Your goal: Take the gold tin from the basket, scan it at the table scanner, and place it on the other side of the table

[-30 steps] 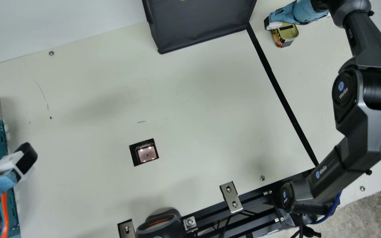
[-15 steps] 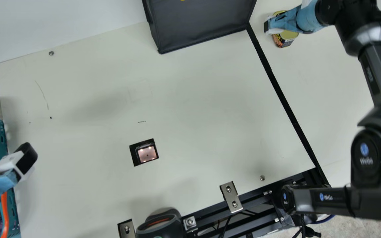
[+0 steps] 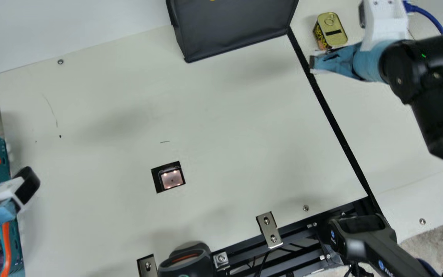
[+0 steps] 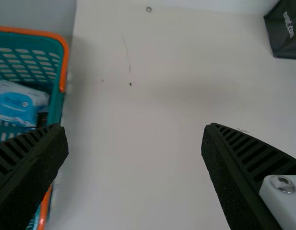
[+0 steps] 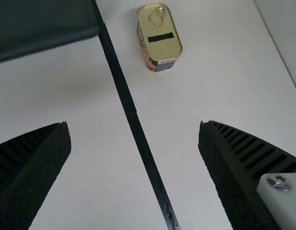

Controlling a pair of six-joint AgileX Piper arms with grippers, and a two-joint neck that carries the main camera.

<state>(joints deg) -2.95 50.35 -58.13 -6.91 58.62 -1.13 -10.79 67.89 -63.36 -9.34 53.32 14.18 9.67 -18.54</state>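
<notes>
In the main view, the gold rectangular metal tin with a pull-ring lid (image 3: 336, 31) stood at the upper right of the frame on the cream tabletop (image 3: 225, 115), to the right of the straight black strip (image 3: 331, 114) and apart from the black fabric box (image 3: 233, 27). The right end effector (image 3: 316, 64) was positioned just below the tin in that frame, its two ribbed fingers spread wide with nothing gripped. The left end effector (image 3: 13, 193), at the left of the frame by the teal basket with orange handles (image 3: 3, 165), was likewise wide open and unloaded.
</notes>
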